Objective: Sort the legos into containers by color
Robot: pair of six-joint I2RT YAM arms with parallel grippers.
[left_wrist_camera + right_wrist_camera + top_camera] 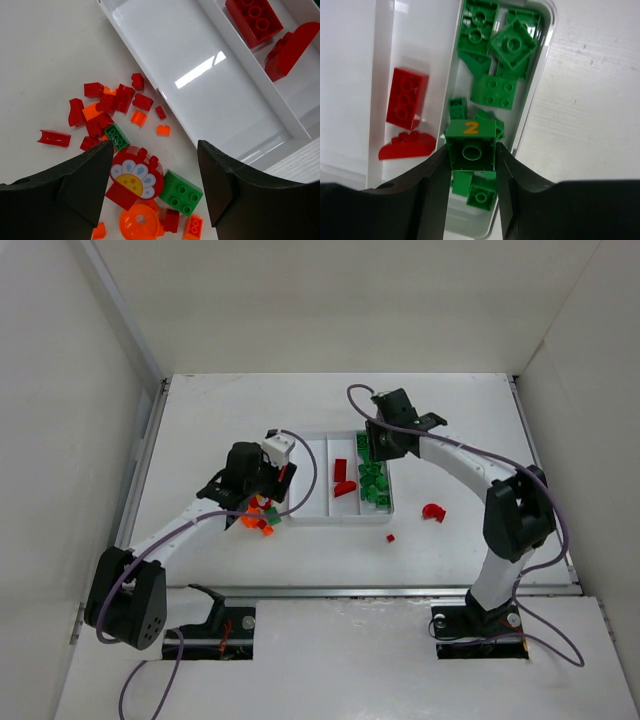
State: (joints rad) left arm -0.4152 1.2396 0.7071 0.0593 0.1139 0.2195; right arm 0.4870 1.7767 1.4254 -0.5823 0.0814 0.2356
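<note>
White tabletop (220, 430) carries the tray (340, 523). Right gripper (471, 152) clamps a green brick (470, 142) over its 3 o'clock compartment (543, 55); left gripper (155, 150) holds its fingers apart above loose legos (115, 107).

White three-compartment tray (200, 95): green bricks (510, 45) in the right compartment, two dark red pieces (407, 97) in the middle. The right gripper (471, 150) pinches a green brick marked 2 (470, 129) over them. Loose red, orange and green legos (125, 125) lie beside its left wall.

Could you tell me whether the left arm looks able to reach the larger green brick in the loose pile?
Probably yes: the left gripper hangs open above the larger green brick, whose top is bare, though a flower piece crowds one side.
</note>
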